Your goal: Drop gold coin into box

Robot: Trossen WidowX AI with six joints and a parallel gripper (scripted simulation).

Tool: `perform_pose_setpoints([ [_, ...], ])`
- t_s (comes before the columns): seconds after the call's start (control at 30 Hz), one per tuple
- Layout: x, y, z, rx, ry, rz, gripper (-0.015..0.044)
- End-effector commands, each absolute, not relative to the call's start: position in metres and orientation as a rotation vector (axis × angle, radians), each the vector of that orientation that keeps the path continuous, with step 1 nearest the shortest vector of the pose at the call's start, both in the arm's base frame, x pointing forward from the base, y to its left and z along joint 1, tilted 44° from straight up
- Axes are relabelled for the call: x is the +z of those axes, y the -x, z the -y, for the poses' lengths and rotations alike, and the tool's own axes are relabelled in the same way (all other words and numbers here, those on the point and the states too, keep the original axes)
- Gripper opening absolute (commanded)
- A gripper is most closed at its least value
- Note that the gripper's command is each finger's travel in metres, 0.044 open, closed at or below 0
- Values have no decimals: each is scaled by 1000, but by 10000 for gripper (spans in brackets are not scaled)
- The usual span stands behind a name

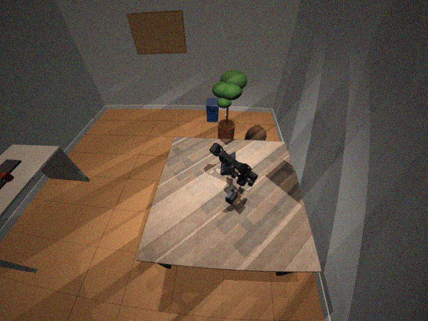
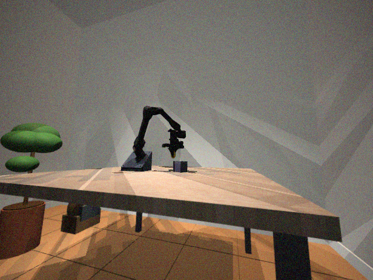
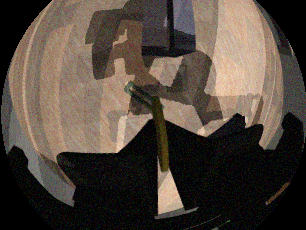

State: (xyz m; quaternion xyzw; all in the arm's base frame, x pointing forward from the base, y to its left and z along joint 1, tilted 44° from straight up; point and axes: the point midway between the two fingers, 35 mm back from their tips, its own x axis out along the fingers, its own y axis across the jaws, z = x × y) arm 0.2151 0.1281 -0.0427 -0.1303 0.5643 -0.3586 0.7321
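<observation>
Open air lies between the raised gripper (image 2: 173, 155) and the tabletop (image 1: 194, 222) (image 2: 194, 185); the grey box (image 1: 231, 196) (image 2: 180, 166) (image 3: 167, 25) stands near, below fingertip height, leaving room to pass above its lid; the holder (image 3: 142, 95) sits low, near the box
</observation>
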Motion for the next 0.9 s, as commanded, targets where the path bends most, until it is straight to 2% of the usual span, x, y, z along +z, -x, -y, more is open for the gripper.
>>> perform_pose_setpoints([
  [0.0, -41, -215, -127, -851, 202, -1197, 0],
  [0.87, -22, -255, -116, -844, 198, -1199, 0],
])
